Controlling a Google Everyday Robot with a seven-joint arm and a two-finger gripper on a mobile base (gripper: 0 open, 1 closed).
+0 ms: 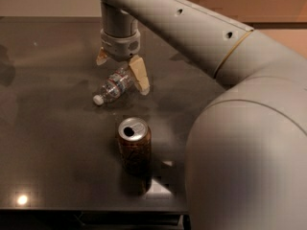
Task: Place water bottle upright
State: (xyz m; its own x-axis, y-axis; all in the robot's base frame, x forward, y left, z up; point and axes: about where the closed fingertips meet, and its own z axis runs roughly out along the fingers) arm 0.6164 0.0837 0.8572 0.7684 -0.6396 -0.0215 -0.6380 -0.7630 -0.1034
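Observation:
The water bottle [113, 86] lies on its side on the dark table [48, 128], its white cap [98, 99] pointing to the front left. My gripper [122, 74] hangs over the bottle's base end, open. One tan finger [101, 57] is behind the bottle and the other finger [140, 75] is to its right. The bottle rests on the table between them, and neither finger is closed on it.
A brown-gold drink can [134, 147] stands upright in front of the bottle, near the table's front edge. My large white arm [240, 109] fills the right side of the view and hides the table there.

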